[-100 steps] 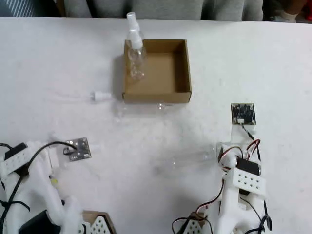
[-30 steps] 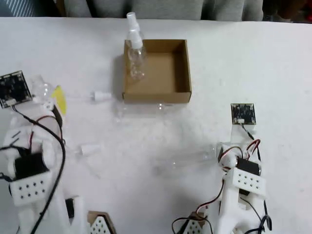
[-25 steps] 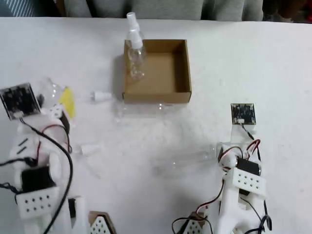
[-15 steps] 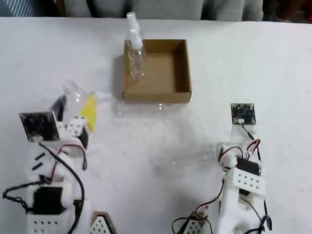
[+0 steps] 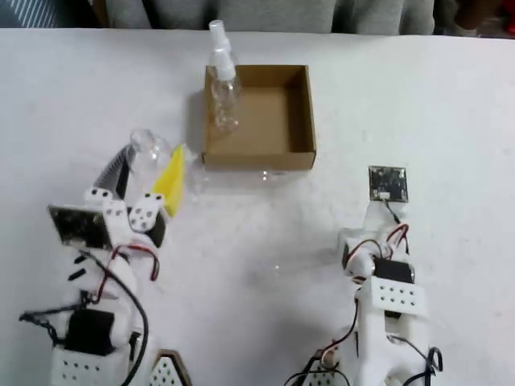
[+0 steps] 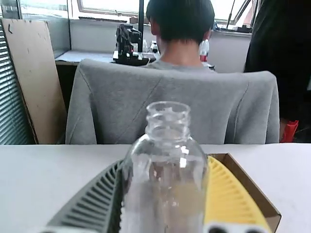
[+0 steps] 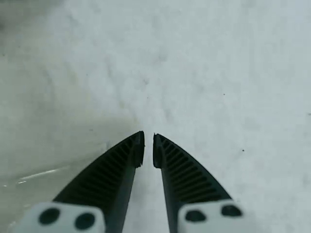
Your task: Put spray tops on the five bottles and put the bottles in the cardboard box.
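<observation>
One uncapped bottle upright in left tool, fingers clamped on its sides, near box, at its 8 o'clock. Capped bottle stands at box's 10 o'clock corner. Right tool low over bare counter; fingers narrow, nearly touching, holding nothing.

We find the box at the far middle of the table. In its far left corner a capped bottle stands upright. Just before the box's near wall, a lying bottle rests on the table. Left of the box, an open bottle stands upright between the fingers of the left gripper. The right gripper is over the table at the near right, well apart from the box.
</observation>
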